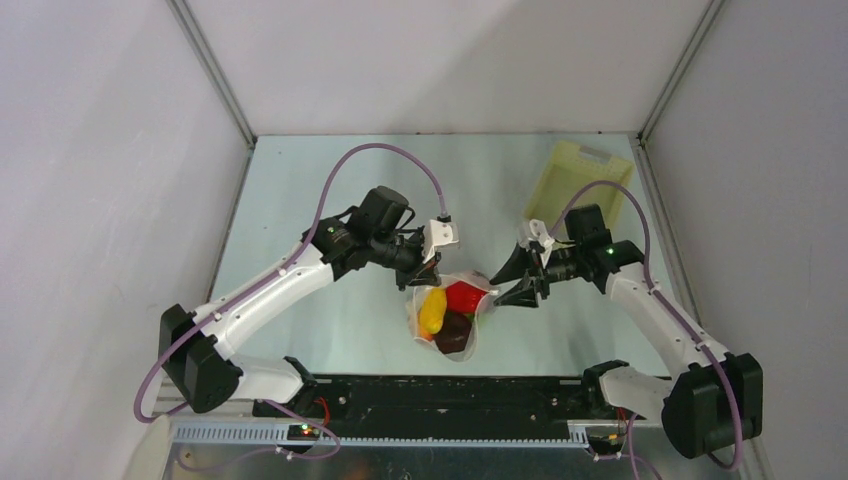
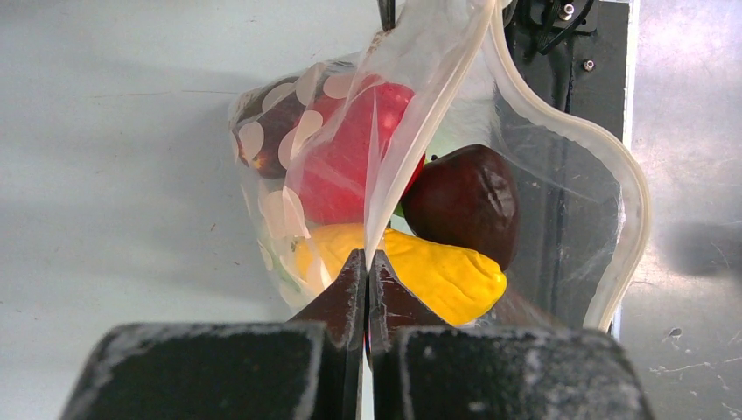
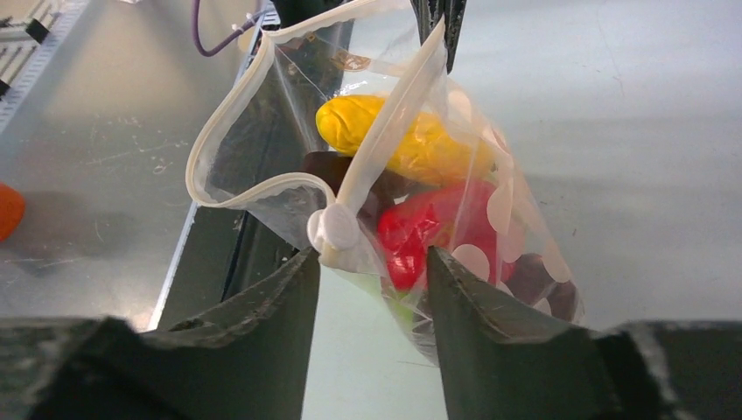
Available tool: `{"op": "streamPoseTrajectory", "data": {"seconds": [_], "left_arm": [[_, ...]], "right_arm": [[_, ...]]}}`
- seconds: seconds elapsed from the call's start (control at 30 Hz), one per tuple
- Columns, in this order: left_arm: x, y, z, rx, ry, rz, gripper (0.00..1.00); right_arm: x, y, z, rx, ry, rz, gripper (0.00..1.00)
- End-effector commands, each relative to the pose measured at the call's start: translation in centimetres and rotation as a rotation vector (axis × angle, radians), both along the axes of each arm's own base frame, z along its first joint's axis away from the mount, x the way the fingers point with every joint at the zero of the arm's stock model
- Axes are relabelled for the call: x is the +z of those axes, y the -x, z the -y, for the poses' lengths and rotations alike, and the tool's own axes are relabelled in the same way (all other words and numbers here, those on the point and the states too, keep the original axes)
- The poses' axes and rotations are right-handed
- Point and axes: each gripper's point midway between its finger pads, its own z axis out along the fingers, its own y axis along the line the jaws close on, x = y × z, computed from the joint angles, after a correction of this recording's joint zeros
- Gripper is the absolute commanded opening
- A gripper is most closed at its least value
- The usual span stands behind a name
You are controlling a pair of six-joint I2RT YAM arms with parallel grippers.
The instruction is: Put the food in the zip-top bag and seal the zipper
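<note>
1. In the left wrist view the upper edge cuts off the zip-top bag (image 2: 350, 175), and the left gripper (image 2: 366, 289) is blurred.
2. In the right wrist view an orange piece (image 3: 7, 210) is cut by the left edge, so its shape cannot be told.
3. There, a maroon piece (image 3: 325, 168) is mostly hidden behind the zipper (image 3: 385, 131).
4. In the top view the zip-top bag is too small to tell how far the zipper is pressed together.
</note>
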Motion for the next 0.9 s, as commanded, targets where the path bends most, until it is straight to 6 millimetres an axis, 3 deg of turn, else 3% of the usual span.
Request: {"op": "streamPoseTrajectory", "data": {"seconds": [0.0,0.43,0.53,0.63,0.67,0.7,0.87], "left_arm": [[1.5,-0.3,0.3,-0.02,0.041,0.034,0.0],[1.8,-0.1,0.2,-0.023,0.054,0.048,0.0],[1.9,-0.1,0.2,-0.022,0.057,0.047,0.0],[2.1,0.0,0.2,-0.015,0.064,0.049,0.0],[2.3,-0.1,0.3,-0.008,0.072,0.05,0.01],[2.4,-0.1,0.3,-0.005,0.077,0.051,0.02],[3.3,-0.3,0.2,0.043,0.115,0.073,0.32]], "right_arm": [[0.6,0.2,-0.5,0.037,-0.042,-0.005,0.45],[0.9,1.2,-0.3,0.069,-0.065,0.031,0.02],[1.4,1.3,-0.3,0.058,-0.064,0.022,0.0],[1.9,0.0,-0.7,0.003,-0.04,0.016,0.0],[1.4,-0.8,-0.7,-0.084,0.014,-0.04,0.0],[1.1,-2.5,-0.9,-0.172,0.046,0.023,0.0],[3.5,-3.2,-1.6,-0.301,-0.002,-0.011,0.0]]}}
